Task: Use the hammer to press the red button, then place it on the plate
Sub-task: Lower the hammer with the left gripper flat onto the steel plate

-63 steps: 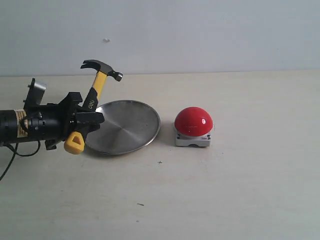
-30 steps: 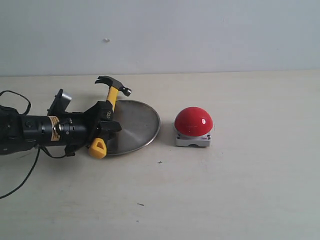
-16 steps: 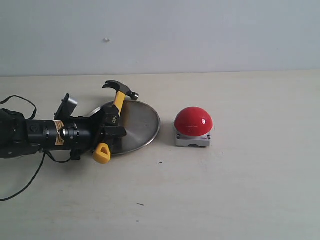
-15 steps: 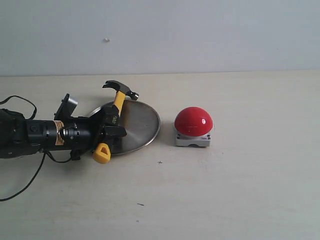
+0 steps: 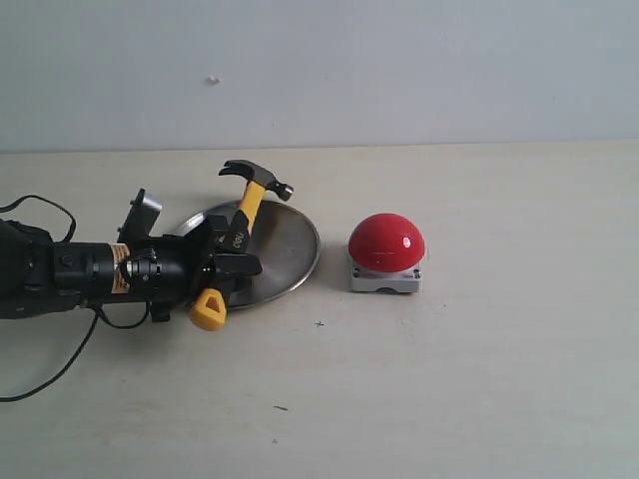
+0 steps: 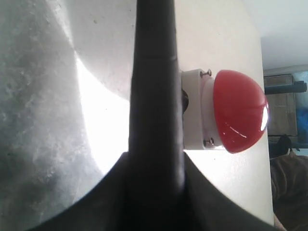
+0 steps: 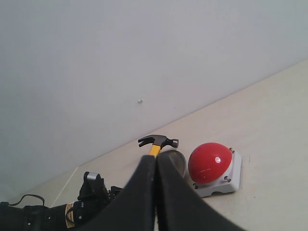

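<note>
Jaws tight rnd hammer [image 5: 250,206] mid-handle.

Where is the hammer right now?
In the exterior view the hammer is left of centre, gripped in the left tool, its head raised above the plate, left of the red button.

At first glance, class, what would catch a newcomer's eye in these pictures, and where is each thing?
The glossy red button stands out most, alone on the pale table right of centre in the exterior view. Next comes the yellow-handled hammer, tilted head-up in the left gripper over the left part of the silver plate, which lies left of the button without touching it.
</note>
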Robot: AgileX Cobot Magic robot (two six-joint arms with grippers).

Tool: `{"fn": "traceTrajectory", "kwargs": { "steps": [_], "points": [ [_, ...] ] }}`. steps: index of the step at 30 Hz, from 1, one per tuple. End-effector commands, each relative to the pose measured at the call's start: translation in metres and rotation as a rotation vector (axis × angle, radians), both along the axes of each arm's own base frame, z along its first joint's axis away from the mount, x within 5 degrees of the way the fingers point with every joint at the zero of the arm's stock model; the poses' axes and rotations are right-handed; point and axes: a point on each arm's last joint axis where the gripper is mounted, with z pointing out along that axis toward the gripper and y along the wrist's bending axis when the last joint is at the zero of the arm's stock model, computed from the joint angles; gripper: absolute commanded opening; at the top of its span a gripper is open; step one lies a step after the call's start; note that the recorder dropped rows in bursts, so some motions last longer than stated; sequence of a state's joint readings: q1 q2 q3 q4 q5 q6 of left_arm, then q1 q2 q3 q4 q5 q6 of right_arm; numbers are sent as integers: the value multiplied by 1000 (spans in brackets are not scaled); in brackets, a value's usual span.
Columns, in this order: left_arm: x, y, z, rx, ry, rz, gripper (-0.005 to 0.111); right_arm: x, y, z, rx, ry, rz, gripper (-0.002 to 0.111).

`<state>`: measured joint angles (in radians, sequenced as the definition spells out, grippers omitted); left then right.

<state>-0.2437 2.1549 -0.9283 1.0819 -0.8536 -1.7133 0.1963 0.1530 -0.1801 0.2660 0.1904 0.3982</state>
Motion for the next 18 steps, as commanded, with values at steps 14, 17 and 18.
{"fn": "traceTrajectory", "kwargs": {
  "steps": [14,17,18],
  "points": [
    [1,2,9,-50,17,-7,45,0,0,-1,-5,-10,-1,0],
    [0,3,8,-46,28,-18,44,0,0,-1,-5,-10,-1,0],
    [0,4,8,-47,34,-15,44,0,0,-1,-5,-10,-1,0]
  ]
}}
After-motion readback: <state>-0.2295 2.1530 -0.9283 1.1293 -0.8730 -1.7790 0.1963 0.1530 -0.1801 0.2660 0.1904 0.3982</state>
